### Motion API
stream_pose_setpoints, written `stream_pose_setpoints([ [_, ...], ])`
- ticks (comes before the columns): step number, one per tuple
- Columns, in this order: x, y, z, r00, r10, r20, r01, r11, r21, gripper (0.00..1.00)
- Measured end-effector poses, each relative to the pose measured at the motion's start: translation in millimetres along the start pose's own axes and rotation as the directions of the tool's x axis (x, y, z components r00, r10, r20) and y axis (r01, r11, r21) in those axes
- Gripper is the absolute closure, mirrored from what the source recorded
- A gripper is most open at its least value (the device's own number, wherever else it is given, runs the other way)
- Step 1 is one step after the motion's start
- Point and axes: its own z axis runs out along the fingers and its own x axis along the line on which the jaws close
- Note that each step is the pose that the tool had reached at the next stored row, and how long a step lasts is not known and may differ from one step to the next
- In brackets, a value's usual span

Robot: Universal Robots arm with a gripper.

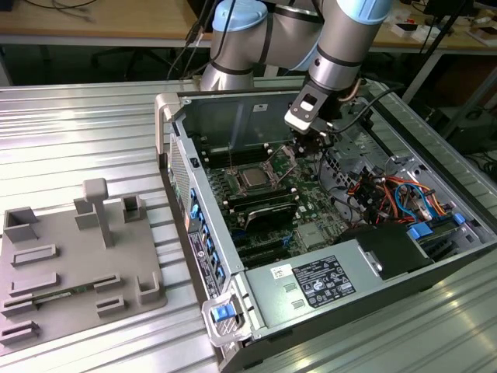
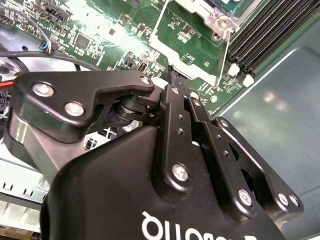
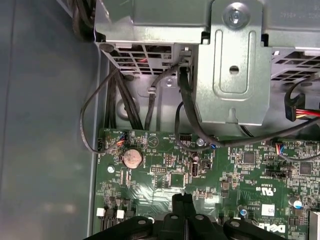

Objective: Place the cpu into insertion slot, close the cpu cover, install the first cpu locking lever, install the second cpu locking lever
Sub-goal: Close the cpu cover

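Silver cpu [image 1: 252, 179] is seated; gripper [image 1: 301, 146], pressed together, is held at its 2 o'clock. Motherboard [image 1: 309, 203] could be scraped by a misaligned descent.

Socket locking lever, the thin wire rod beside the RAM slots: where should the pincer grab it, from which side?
Take the locking lever mid-length, from straight above, closing across the rod. It looks like thin wire standing raised off the socket frame, with the memory slots close beside it, so a sideways approach seems blocked.
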Motion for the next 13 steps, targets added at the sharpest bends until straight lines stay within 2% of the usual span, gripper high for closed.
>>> stream_pose_setpoints([
  [9, 0.7, -10.1, -0.2, 1.0000, 0.000, -0.0001, 0.000, 1.0000, -0.0001, 0.89],
  [13, 0.8, -12.2, -0.3, 1.0000, 0.000, -0.0002, 0.000, 1.0000, 0.0000, 0.89],
])
